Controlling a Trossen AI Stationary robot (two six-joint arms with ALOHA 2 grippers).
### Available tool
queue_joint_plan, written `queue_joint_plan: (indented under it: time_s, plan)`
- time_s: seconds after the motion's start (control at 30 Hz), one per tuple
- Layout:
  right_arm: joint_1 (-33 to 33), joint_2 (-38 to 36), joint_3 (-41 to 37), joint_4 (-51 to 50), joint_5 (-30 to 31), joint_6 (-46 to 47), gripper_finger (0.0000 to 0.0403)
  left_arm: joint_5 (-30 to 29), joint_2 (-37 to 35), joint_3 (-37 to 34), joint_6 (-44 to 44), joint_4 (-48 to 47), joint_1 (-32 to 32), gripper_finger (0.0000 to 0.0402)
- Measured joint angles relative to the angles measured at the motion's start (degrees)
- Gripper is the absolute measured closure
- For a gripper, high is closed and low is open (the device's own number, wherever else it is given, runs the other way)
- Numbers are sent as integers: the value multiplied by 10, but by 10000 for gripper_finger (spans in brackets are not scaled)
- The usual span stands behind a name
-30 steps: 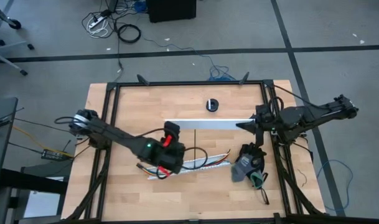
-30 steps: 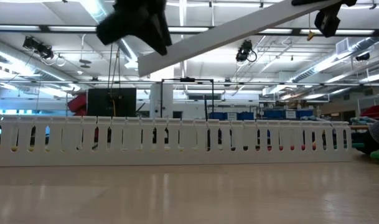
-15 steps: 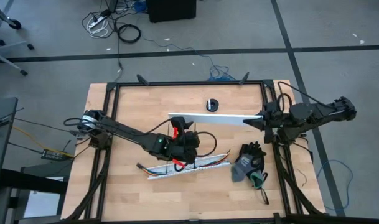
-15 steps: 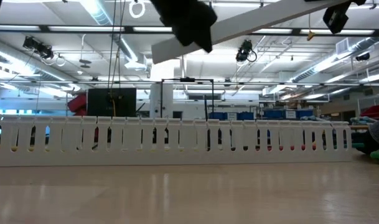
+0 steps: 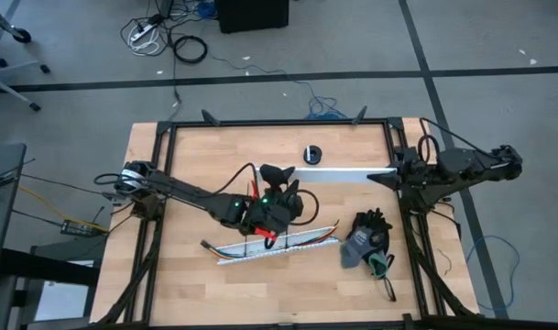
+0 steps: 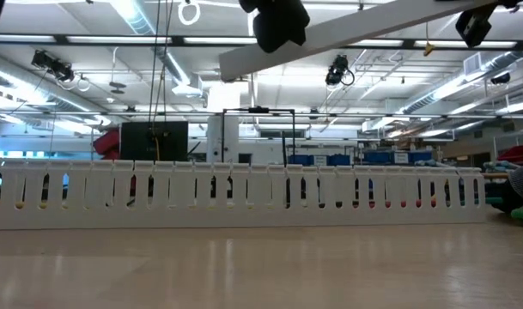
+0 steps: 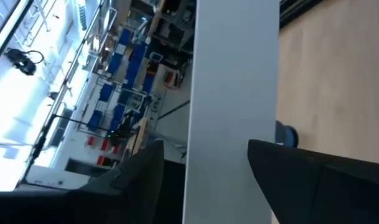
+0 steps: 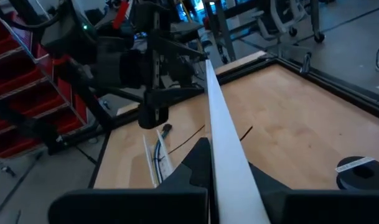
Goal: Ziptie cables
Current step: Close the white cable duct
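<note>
White lid strip (image 5: 338, 174), pinched by right fingers (image 5: 381, 177), now between spread left fingers (image 5: 277, 176).

A white slotted channel (image 5: 279, 246) lies on the table (image 5: 187, 284), with gloves (image 5: 366, 240) and a small black roll (image 5: 312, 154) nearby.
</note>
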Motion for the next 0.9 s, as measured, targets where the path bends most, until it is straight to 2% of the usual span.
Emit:
queue_joint_plan:
  time_s: [0.17, 0.23, 0.5, 0.73, 0.9]
  plan:
    - [0, 13, 0, 17, 5, -6, 403, 15, 0, 0, -9, -42, 17, 163]
    - [0, 18, 0, 19, 6, -10, 403, 38, 0, 0, -35, -64, 24, 148]
    - [0, 36, 0, 25, 7, -11, 403, 41, 0, 0, -43, -40, 21, 78]
    - [0, 37, 0, 35, 8, -15, 403, 64, 0, 0, -51, -34, -2, 73]
    - [0, 41, 0, 51, 1, -15, 403, 38, 7, 0, -30, -37, 6, 74]
